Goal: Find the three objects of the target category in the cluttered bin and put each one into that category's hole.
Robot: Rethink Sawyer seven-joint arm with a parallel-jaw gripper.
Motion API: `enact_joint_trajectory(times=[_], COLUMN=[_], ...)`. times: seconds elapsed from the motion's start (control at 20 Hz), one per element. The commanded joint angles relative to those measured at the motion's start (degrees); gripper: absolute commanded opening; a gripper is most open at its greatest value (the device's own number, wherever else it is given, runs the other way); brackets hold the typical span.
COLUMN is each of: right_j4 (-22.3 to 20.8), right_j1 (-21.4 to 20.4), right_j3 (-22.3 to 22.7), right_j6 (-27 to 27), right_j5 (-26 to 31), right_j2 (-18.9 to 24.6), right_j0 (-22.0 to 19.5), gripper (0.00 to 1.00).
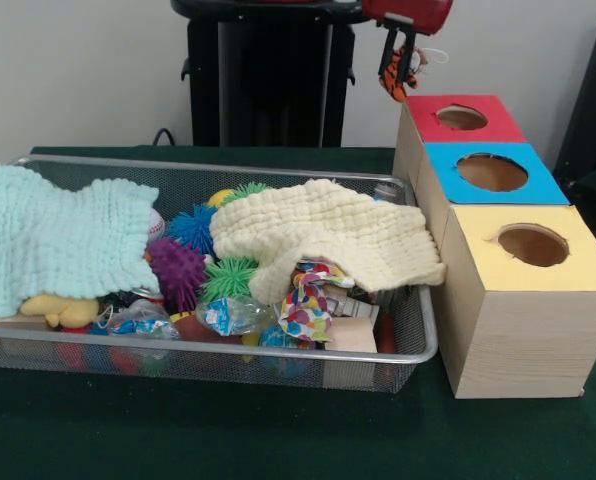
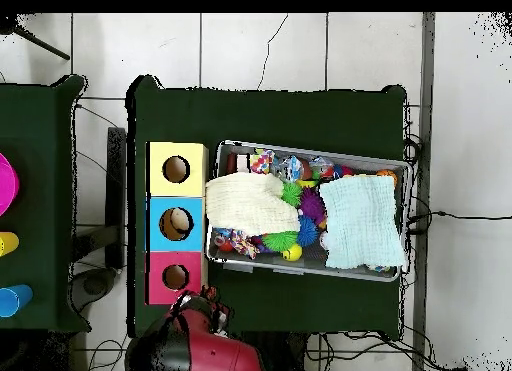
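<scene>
Gripper up at the far side of the table, just behind the red-topped box, jaws pinching the orange black-striped plush, which hangs in the air left of and above the red hole. Wire basket sits beside the 3 boxes, packed with clutter. Yellow plush lies at the basket's front corner, half under the mint cloth. Cream cloth covers the right half. Brown-orange plush not visible.
</scene>
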Motion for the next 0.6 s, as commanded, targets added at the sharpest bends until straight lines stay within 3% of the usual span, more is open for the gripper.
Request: enact_joint_trajectory(times=[0.05, 0.6], right_j4=[-0.2, 2.8], right_j1=[-2.6, -1.1], right_j3=[-7.5, -5.9], right_j6=[9.7, 14.4], right_j5=[11.3, 9.9], right_j2=[-3.5, -2.3], right_j0=[1.1, 4.2], gripper=[0.00, 0.00])
